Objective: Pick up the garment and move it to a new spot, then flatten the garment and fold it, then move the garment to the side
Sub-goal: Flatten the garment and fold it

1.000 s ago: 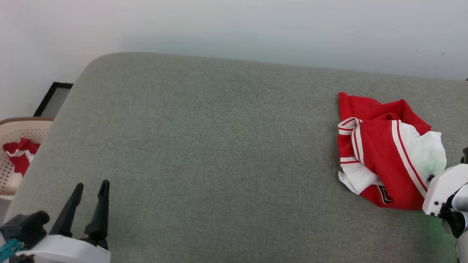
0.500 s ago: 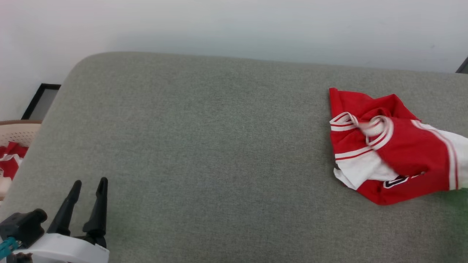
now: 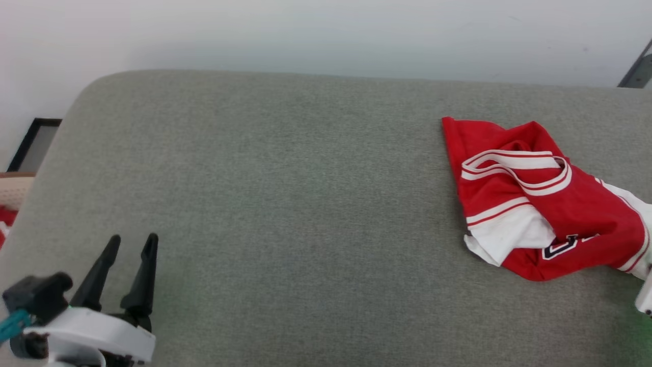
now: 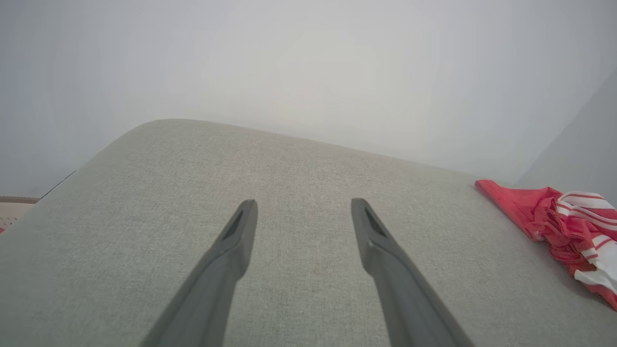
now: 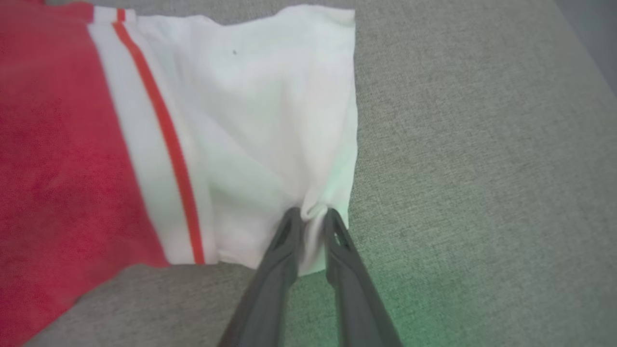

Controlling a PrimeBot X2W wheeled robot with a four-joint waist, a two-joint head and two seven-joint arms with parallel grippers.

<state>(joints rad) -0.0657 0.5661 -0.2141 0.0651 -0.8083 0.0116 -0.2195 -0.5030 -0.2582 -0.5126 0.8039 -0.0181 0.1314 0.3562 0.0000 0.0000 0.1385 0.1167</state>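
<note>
**Near edge.** The left gripper (image 3: 132, 239) is above the near left of the grey upholstered surface (image 3: 305, 214). Its fingers are spread wide with nothing between them, and it is well apart from the garment.

**Right side.** The right gripper (image 5: 312, 214) is opening its jaws. A pucker of white sleeve cloth lies loose between the tips, just beside the sleeve's hem corner.

**Middle to far right.** The garment (image 3: 535, 204), a red jersey T-shirt, lies crumpled on the surface. The striped collar trim is uppermost, one white sleeve is tucked at its near left, and the dark number print partly shows.

**Beyond.** A plain pale wall.

**Handling, as judged.**
- The cloth is light, limp knit with no stiffness, so it will drape and trail.
- A single-point hold will drag the rest into folds.
- The last bite on thin sleeve cloth looked shallow and liable to slip.
- Sounder holds would be the shoulder seams or hem corners, one per gripper, taking both layers together.
</note>
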